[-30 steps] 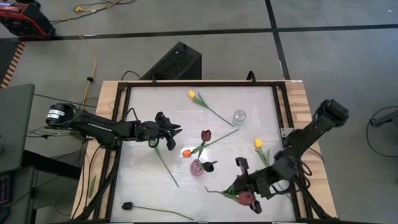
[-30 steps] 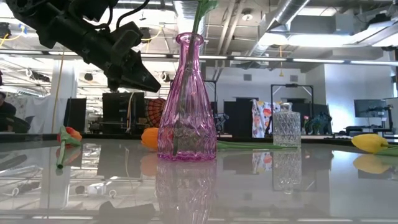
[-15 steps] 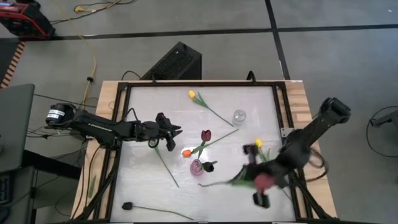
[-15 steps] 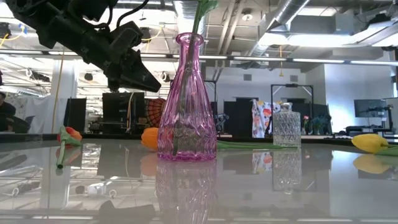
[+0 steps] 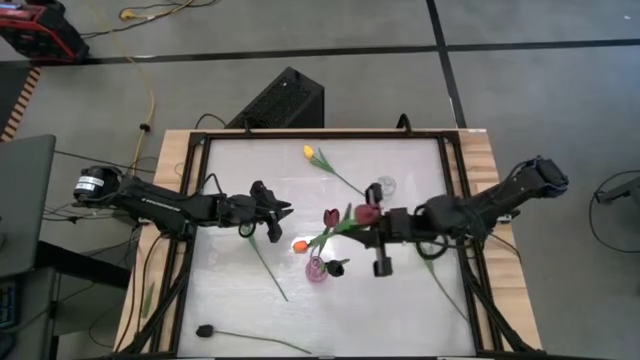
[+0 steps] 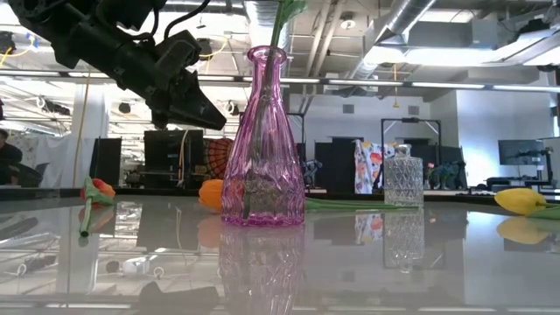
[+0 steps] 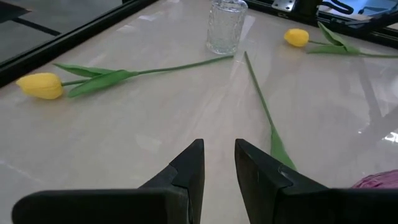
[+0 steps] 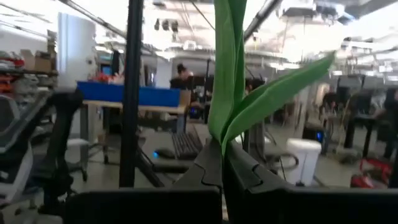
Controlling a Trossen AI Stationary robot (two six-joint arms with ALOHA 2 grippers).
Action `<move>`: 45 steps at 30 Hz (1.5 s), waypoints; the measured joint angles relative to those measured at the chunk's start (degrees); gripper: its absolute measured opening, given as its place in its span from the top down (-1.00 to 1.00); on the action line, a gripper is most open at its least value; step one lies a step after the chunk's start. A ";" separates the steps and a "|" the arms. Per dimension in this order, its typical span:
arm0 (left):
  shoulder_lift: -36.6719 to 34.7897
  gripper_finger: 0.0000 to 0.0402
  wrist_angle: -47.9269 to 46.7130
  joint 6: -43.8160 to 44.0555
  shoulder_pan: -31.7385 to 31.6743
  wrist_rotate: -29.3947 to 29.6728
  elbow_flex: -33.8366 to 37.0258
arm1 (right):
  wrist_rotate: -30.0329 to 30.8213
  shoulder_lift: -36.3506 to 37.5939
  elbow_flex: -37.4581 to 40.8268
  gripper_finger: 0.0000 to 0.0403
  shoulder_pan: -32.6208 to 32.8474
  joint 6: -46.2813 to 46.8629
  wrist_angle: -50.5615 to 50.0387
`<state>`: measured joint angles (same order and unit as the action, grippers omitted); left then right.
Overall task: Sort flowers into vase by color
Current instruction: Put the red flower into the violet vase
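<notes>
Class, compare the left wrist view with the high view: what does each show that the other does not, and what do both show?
Only the left wrist view shows the narrow gap between the left gripper fingers. Only the high view shows the right gripper carrying a maroon tulip toward the pink vase. Both show the clear glass vase and a yellow tulip lying on the table.

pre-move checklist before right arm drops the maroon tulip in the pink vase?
1. Right tool shut on maroon tulip: ok, stem pinched between its fingers in the wrist view.
2. Tulip above pink vase: not ok, off to one side.
3. Vase upright: ok.
4. Vase mouth free: not ok, two stems already in it.
5. Left tool clear of vase: ok, apart, holding nothing.
6. Stem pointing down: cannot tell.
</notes>
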<state>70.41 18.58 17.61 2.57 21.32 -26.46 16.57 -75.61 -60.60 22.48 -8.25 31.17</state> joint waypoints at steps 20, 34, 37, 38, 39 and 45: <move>0.00 0.62 -1.61 0.01 0.00 0.00 0.00 | 0.12 -6.43 0.00 0.90 -1.05 3.30 -3.94; 0.00 0.62 -1.56 0.09 0.02 -0.07 0.38 | 0.32 -6.45 0.00 0.90 -1.27 3.24 -7.16; 0.00 0.62 -1.54 0.11 0.02 -0.09 0.42 | 0.36 -6.45 0.00 0.90 -1.33 3.32 -8.26; -0.02 0.62 -1.52 0.12 0.02 -0.09 0.42 | 0.31 -6.45 0.00 0.90 -1.38 3.32 -8.49; 0.00 0.62 -1.55 0.25 0.02 -0.11 0.42 | 0.27 -6.45 0.00 0.89 -1.38 3.32 -8.86; 0.00 0.62 -1.52 0.68 0.02 -0.12 0.42 | 0.27 -6.47 -0.02 0.67 -1.38 3.35 -11.58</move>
<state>70.41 17.06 18.28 2.59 21.20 -26.04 16.84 -82.08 -60.62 21.10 -4.90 19.58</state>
